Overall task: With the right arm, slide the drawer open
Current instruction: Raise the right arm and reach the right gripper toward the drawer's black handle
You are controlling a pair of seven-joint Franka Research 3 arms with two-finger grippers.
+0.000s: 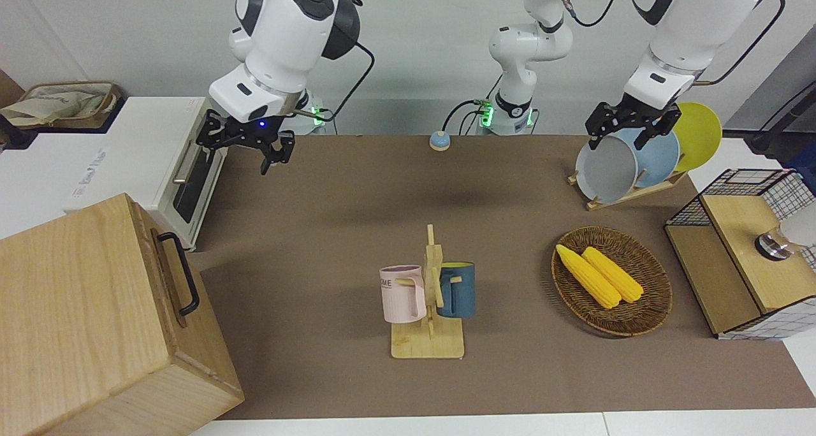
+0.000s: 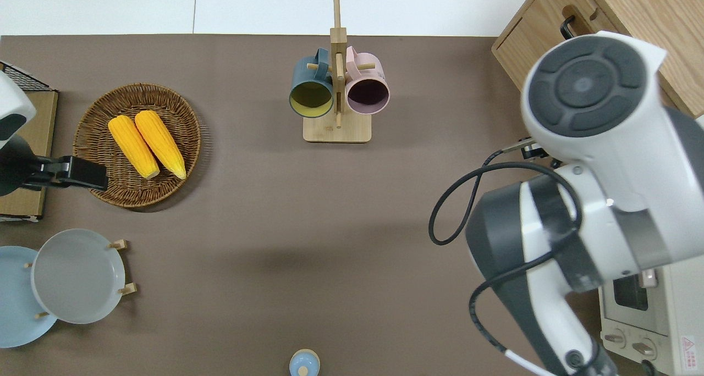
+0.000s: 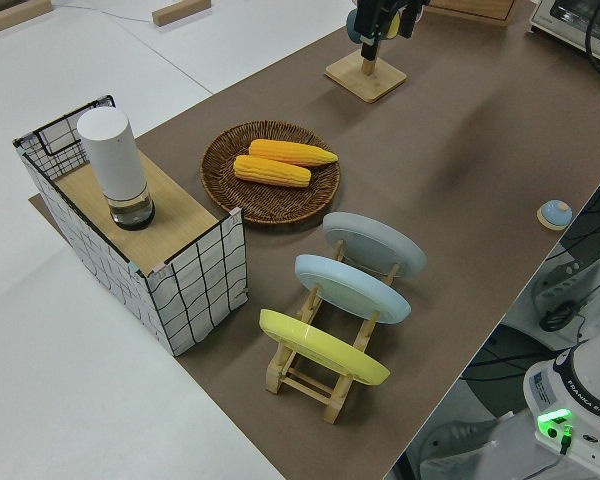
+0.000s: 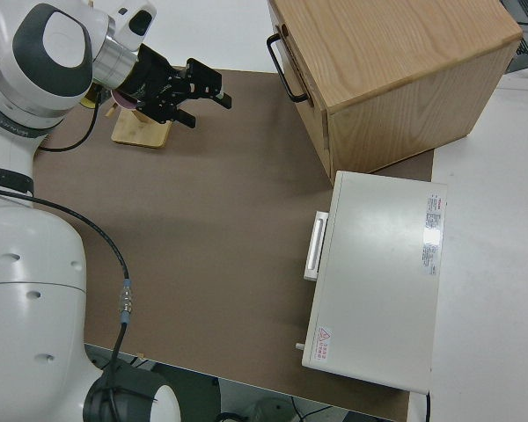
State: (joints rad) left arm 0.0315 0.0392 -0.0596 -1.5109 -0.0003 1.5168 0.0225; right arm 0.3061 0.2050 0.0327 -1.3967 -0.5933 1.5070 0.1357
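At the right arm's end of the desk (image 1: 357,187), drawer (image 1: 167,276) sits fully closed, handle (image 1: 180,273) untouched; right gripper (image 1: 245,144) hangs well apart, fingers spread, empty; left arm parked; 0 progress.

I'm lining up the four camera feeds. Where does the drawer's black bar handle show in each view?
Front view: black bar handle at the picture's lower left, on the pale-wood cabinet.
Overhead view: top right corner, just above the right arm.
Left side view: not visible.
Right side view: top centre.
Shared landmark: the white toaster oven, beside the cabinet and nearer to the robots.
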